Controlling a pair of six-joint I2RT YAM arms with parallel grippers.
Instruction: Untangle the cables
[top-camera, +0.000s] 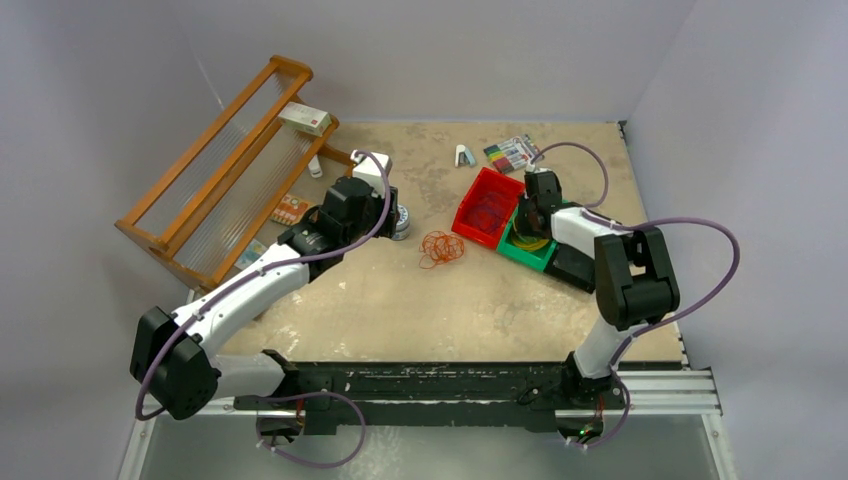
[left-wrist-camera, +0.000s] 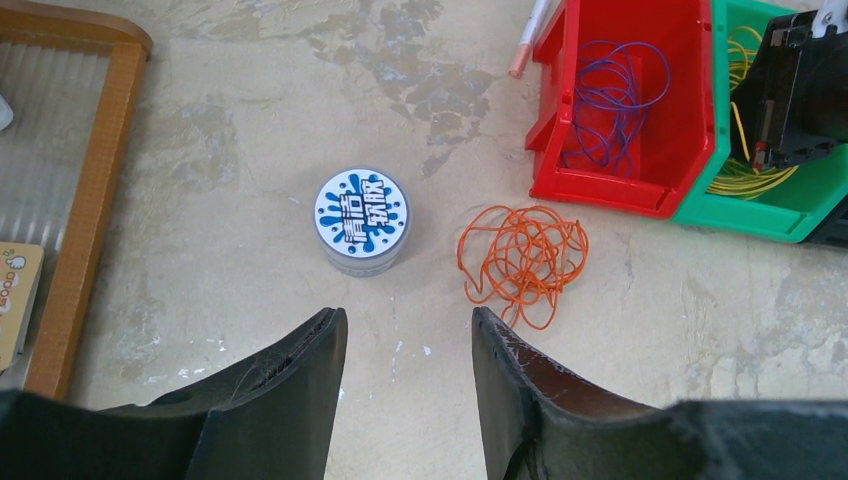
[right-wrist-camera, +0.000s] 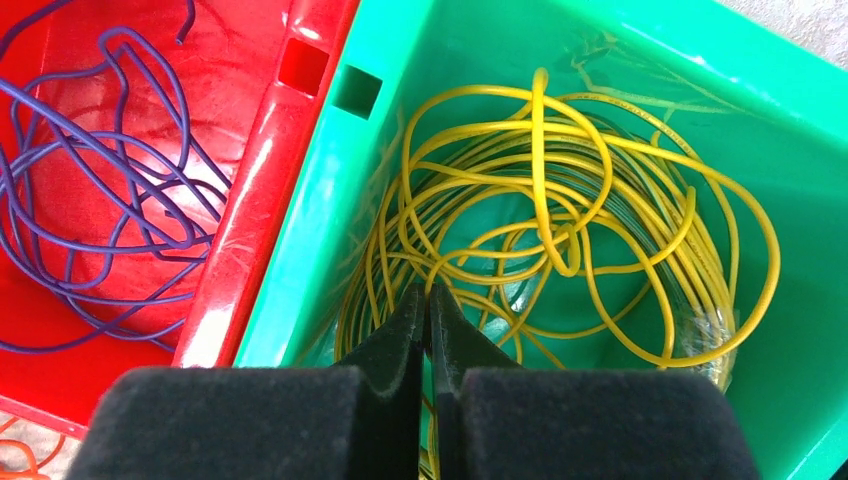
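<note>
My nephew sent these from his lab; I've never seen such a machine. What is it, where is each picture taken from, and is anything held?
It is a robot: a left arm and a right arm bolted to a table's near edge. The wide picture looks down from above; the other two come from a camera on each wrist. On the table: an orange cable tangle, a round tin, a wooden rack, a red bin holding purple cable, a green bin holding yellow cable. The left gripper is open and empty. The right gripper is shut inside the green bin; whether it pinches a strand is unclear.
</note>
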